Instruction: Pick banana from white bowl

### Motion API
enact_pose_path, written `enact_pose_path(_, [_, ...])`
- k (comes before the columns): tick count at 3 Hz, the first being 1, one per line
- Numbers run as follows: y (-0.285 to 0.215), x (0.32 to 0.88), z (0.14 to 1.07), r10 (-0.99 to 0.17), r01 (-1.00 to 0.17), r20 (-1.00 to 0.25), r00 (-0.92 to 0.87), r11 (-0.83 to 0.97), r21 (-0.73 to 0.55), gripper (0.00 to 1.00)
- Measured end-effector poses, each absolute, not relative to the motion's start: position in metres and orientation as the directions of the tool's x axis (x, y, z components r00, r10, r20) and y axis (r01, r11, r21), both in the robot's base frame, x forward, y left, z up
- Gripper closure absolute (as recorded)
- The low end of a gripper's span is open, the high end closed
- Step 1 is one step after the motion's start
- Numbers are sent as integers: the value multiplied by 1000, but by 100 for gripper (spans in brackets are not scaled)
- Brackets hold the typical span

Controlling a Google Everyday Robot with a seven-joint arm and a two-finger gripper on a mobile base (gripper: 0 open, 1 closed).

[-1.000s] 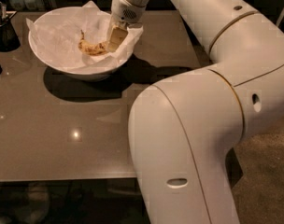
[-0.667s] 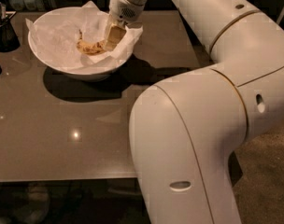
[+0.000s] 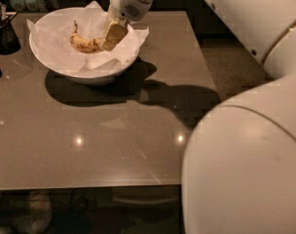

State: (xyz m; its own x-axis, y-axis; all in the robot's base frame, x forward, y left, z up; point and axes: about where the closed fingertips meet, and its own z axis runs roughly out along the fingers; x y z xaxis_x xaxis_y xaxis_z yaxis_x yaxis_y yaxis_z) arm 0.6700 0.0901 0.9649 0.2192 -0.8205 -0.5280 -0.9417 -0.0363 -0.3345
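Above the white bowl (image 3: 82, 75), the banana (image 3: 85, 44) is held at 3 o'clock by the gripper (image 3: 114, 36)

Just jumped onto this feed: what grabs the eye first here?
The robot's bulky white arm fills the right foreground. Its gripper is above the large paper-lined white bowl at the far left of the grey table, at the right end of the small speckled yellow-brown banana it holds raised.

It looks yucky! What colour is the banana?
The banana is yellow-brown with dark spots, in the camera view; the gripper sits at one end.
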Motion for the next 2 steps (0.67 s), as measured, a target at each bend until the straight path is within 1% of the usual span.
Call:
enact_pose_path(1, [90,662,951,-826,-949,-522,211,-46,-311,100])
enact_pose_path(2, [97,656,963,-829,-949,-515,219,-57,-311,100])
